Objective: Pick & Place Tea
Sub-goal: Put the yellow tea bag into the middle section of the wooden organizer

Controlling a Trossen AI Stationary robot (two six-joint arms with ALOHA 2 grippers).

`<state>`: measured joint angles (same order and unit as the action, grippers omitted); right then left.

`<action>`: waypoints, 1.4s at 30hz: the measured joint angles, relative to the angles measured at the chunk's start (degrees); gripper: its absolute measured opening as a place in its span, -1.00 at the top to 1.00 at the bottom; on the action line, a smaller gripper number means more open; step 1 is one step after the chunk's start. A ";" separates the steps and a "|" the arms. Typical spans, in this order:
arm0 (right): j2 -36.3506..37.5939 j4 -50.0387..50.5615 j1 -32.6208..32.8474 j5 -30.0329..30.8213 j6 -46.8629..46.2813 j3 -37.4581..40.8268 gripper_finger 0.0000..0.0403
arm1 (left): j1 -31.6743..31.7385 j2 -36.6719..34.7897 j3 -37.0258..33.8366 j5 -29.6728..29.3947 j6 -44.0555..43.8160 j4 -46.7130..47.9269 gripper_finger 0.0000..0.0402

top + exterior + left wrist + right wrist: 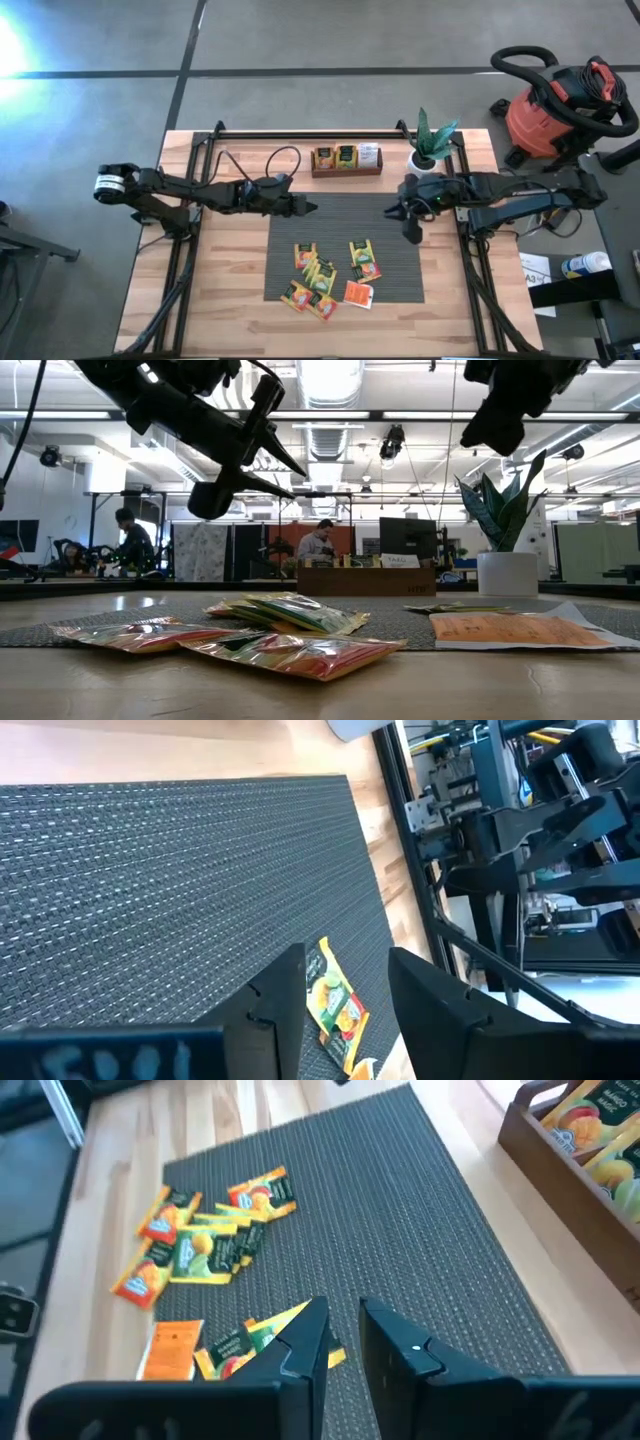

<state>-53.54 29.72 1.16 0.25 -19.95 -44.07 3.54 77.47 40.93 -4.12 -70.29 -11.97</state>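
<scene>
Sachets (328, 277) show scattered from above; both end effectors (311, 208) (413, 232) hover parted, empty.

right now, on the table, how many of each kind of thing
loose tea sachets: about 9, overlapping
tea sachets in the wooden tray: 3
grey mat: 1
wooden tray: 1
potted plant: 1
total: about 15

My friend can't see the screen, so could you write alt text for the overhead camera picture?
Two dark robot arms hover over a grey mat on a wooden table, left hand and right hand both empty. Colourful tea sachets lie scattered on the mat; a wooden tray holds a few more.
</scene>
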 joint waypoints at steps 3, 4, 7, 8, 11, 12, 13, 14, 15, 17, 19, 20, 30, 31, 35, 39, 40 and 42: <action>1.82 -1.88 -0.01 -0.02 -0.67 1.52 0.72 | 0.01 0.00 0.00 -0.11 -0.11 -0.04 0.31; 2.04 -2.16 -0.01 -0.02 -0.67 1.69 0.72 | 0.01 0.00 0.00 -0.11 -0.28 -0.04 0.31; 2.15 -2.34 -0.01 -0.03 -0.67 1.75 0.72 | -0.01 0.00 0.00 -0.13 -1.02 -0.56 0.31; 2.05 -2.30 -0.01 -0.03 -0.67 1.75 0.72 | -0.03 0.00 0.00 -0.09 -1.51 -1.05 0.31; 1.79 -2.59 -0.01 -0.08 -0.69 1.62 0.72 | -0.07 0.00 0.02 -0.04 -2.50 -1.57 0.31; 1.77 -2.63 -0.01 -0.06 -0.86 1.62 0.72 | -0.10 0.00 0.02 -0.03 -2.61 -1.66 0.31; 1.77 -2.68 -0.01 -0.11 -1.14 1.62 0.72 | -0.16 0.00 0.00 -0.04 -2.69 -1.96 0.31; 1.73 -2.90 -0.01 -0.20 -1.62 1.62 0.72 | -0.26 0.00 0.00 -0.07 -2.70 -2.52 0.31; 1.73 -3.11 0.03 -0.22 -2.33 1.60 0.72 | -0.39 0.00 0.00 -0.06 -2.70 -3.22 0.31; 1.73 -3.31 0.25 -0.26 -2.92 1.60 0.72 | -0.81 0.00 0.00 -0.09 -2.69 -4.29 0.31; 1.73 -3.54 1.00 -0.26 -3.06 1.60 0.72 | -1.43 0.00 0.00 -0.37 -2.69 -5.70 0.31; 1.73 -3.57 1.44 -0.27 -3.23 1.60 0.72 | -1.79 0.00 0.00 -0.38 -2.64 -6.71 0.31; 1.68 -4.26 6.72 -0.21 -7.05 1.57 0.72 | -6.36 0.00 0.00 -3.52 -2.55 -10.47 0.31; 1.66 -4.82 7.23 -0.21 -7.45 1.57 0.72 | -6.79 0.00 0.00 -3.54 -2.75 -10.48 0.31; 1.66 -6.67 9.14 -0.15 -9.89 1.68 0.72 | -8.54 0.00 0.00 -4.01 -2.96 -10.50 0.31; 1.66 -8.68 11.37 -0.06 -11.79 1.68 0.72 | -9.65 0.00 0.00 -4.98 -3.05 -10.67 0.31; 1.66 -9.00 11.87 -0.01 -12.35 1.70 0.72 | -9.76 0.00 0.00 -4.99 -3.10 -10.65 0.31; 1.66 -9.26 12.94 0.80 -13.38 1.72 0.72 | -9.82 0.00 0.07 -4.99 -3.10 -10.64 0.31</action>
<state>-51.88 20.47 14.10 1.05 -33.33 -42.35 -6.28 77.47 41.00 -9.11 -73.38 -22.62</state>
